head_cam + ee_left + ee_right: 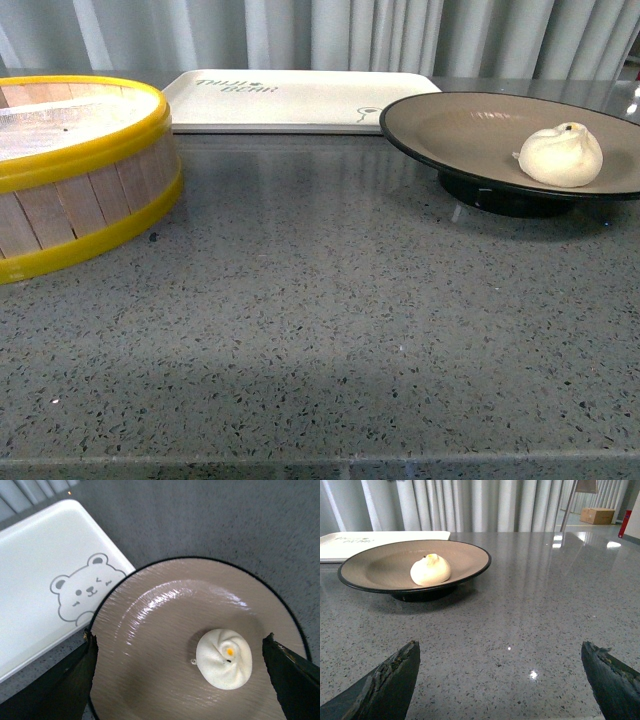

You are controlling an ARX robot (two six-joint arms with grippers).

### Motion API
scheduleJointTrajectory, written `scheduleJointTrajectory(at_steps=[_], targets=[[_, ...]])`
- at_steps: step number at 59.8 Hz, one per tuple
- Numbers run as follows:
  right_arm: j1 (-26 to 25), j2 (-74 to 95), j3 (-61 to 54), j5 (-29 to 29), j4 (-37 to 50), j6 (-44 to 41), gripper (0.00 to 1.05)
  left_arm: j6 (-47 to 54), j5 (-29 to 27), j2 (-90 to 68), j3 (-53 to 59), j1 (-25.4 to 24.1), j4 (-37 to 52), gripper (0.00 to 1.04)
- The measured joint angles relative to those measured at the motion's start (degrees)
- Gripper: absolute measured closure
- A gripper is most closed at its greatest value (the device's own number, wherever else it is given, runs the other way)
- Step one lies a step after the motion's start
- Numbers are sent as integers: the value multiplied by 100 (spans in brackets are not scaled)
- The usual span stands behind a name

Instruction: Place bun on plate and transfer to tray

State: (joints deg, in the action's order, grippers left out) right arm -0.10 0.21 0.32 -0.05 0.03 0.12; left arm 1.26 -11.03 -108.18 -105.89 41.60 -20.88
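The creamy-white bun (561, 155) lies on the tan plate (460, 130) with a black rim, at the right of the table. The cream tray (290, 100) lies flat behind it, beside the plate. No arm shows in the front view. In the left wrist view my left gripper (180, 652) is open above the plate (150, 645), with the bun (224, 658) between its fingers, nearer one, and the tray's bear drawing (85, 587) beside the rim. My right gripper (500, 660) is open and empty, low over the table, some way from the plate (385, 565) and bun (430, 570).
A wooden steamer basket (70, 170) with yellow rims stands at the left. Grey curtains hang behind the speckled grey table (330, 320). A cardboard box (597, 515) sits far off on the floor in the right wrist view.
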Motion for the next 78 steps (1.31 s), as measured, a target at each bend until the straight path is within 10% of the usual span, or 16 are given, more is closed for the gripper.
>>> scheduleJointTrajectory(at_steps=[21,25,38,55,78], targets=[[0,0,0,0,0,2,8,-48,297,3866,3781,-1904,1172,7],[0,0,0,-2,0,2,8,-74,-149,4444,4603,-2400,2096,18],[0,0,2,-2,0,0,8,-122,966,6131,7060,-4057,3458,54],[0,0,0,2,0,0,8,-142,1110,7088,8723,-4146,3910,101],[0,0,0,0,0,0,8,-142,1102,8133,9847,-4151,4024,101]])
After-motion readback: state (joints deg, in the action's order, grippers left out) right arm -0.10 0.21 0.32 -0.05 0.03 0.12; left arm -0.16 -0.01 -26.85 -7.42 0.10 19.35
